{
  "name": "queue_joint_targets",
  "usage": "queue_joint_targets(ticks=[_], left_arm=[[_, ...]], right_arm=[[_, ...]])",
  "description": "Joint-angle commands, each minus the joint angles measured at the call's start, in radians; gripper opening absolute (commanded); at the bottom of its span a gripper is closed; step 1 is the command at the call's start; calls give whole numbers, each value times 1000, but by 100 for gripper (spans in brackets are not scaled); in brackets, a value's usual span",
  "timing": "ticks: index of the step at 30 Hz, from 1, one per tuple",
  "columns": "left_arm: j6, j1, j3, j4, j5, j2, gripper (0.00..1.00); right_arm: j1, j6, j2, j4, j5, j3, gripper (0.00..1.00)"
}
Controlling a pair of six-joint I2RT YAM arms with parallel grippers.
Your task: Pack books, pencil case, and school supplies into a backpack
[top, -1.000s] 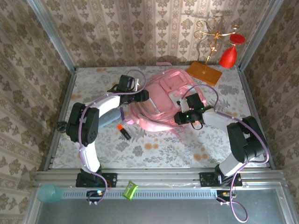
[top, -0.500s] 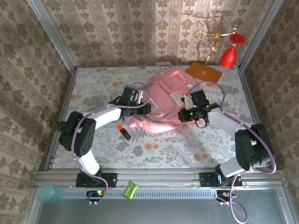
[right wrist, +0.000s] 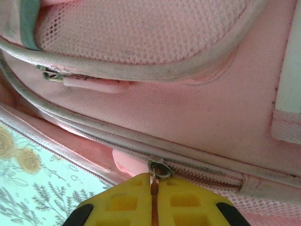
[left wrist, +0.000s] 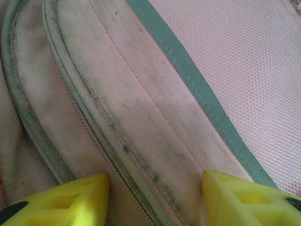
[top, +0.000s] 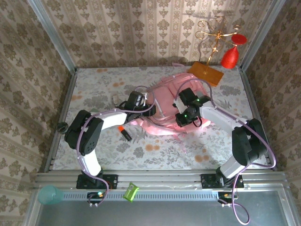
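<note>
The right jaws are pressed together on the metal ring of a zip pull (right wrist: 159, 168), and the zip track runs off to either side of them along the pink backpack (right wrist: 188, 113). The left jaws stand spread over a seam of the same bag, with cloth between them and nothing visibly pinched. The bag lies on the surface (top: 155, 150) under both. It looks soft and floppy and would likely drag with the slider, so pin the cloth close beside the zip. A short pen (top: 125, 133) lies just nearward of the left jaws.
</note>
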Motion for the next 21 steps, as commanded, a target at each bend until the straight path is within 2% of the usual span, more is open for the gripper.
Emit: queue_joint_targets(ticks=[1,5,10,18,21], left_arm=[[-40,-20,-43,-71,7,51,54],[-48,-35,-48,-58,-2,52,53],[-118,-67,-86,22,-8,76,49],[-189,-120,-128,99,-52,75,47],[-213,-121,-151,135,-62,60,47]], right_arm=[[-6,-41,41,-48,48,42,8],[7,23,27,22,-90,22,5],[41,182,-21,195,-264,-55,3],[145,336,110,414,-322,-5,4],[142,426,114,555,-342,-29,3]])
